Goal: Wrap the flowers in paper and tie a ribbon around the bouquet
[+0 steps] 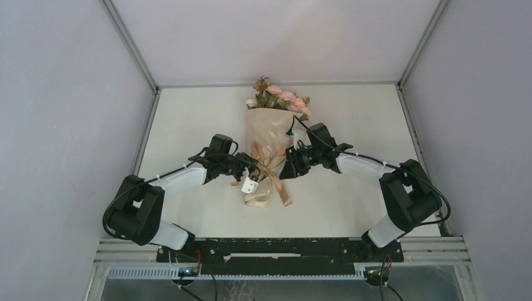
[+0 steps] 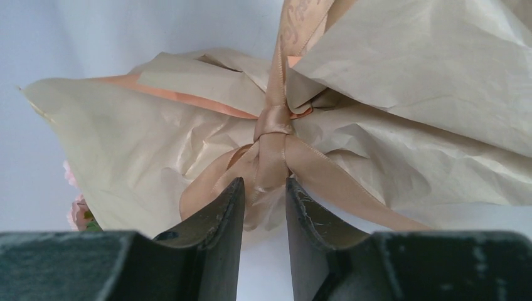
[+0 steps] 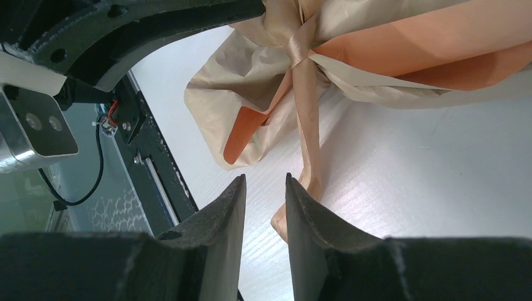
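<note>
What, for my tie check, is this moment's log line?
ribbon: knotted around paper | flowers: wrapped | left fingers: apart, at knot | right fingers: apart, beside ribbon tail

You'll see the ribbon (image 3: pixel 306 106) knotted around the paper (image 3: pixel 216 100) at upper centre. One tail drops to the right gripper (image 3: pixel 265 180), whose jaws stand slightly apart, gripping nothing.

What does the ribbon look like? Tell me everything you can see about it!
The ribbon is narrow, shiny and peach-coloured, like satin. It is tied in a tight knot round the pinched waist of the paper, with loops and long limp tails spreading onto the table. One strand drops between the fingers of the left gripper; whether it is pinched I cannot tell. A tail trails beside the right gripper.
</note>
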`<state>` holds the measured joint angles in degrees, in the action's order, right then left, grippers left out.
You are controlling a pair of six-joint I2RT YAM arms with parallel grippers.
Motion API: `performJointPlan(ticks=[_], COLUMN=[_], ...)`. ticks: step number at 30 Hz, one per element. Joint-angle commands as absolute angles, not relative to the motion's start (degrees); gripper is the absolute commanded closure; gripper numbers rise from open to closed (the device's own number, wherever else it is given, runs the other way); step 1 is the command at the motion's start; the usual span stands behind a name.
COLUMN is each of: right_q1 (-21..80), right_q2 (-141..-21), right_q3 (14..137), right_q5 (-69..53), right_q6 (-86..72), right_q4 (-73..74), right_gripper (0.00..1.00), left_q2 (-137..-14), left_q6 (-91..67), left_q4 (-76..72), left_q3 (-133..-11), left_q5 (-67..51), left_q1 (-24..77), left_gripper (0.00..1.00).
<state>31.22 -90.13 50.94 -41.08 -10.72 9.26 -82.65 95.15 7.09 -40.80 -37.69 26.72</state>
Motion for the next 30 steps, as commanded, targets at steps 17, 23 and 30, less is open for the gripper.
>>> performJointPlan(ticks=[17, 23, 30], right_q1=[31.7, 31.8, 33.0], right_q2=[-90.1, -90.2, -91.6], right_q3=[52.5, 52.5, 52.5], right_q5=[-42.3, -42.4, -40.5], right_q6=[-9.5, -9.8, -9.3], right_q4=[9.2, 8.8, 10.8], right_gripper=[0.63, 0.63, 0.61], left_q2=[-83.0, -79.7, -75.3], left_q6=[100.6, 100.8, 100.3], left_q4=[7.5, 12.2, 20.1], left_q3=[-40.6, -40.3, -39.4], left_q5=[-37.2, -38.1, -36.0], left_q1=[27.5, 27.5, 27.4], left_gripper=[0.79, 1.0, 1.0])
